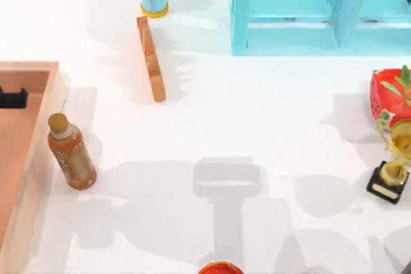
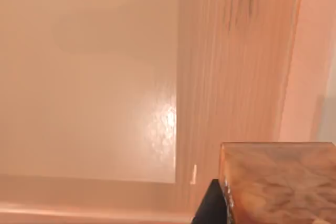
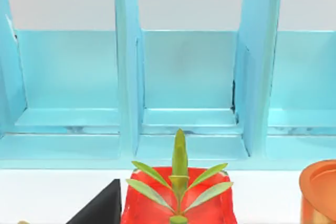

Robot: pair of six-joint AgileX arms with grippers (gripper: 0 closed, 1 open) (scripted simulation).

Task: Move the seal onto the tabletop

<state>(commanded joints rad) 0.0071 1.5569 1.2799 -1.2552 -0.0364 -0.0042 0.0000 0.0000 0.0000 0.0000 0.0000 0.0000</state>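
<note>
With your left gripper (image 1: 13,97) at nine o'clock over the tray (image 1: 38,68), jaws seemingly clamped on the seal (image 2: 278,182), you needed to lift clear of the rim before carrying it toward three o'clock onto the desk (image 1: 257,126).

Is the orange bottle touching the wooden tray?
Apart. The top view shows a strip of white tabletop between the orange bottle and the wooden tray's rim.
</note>
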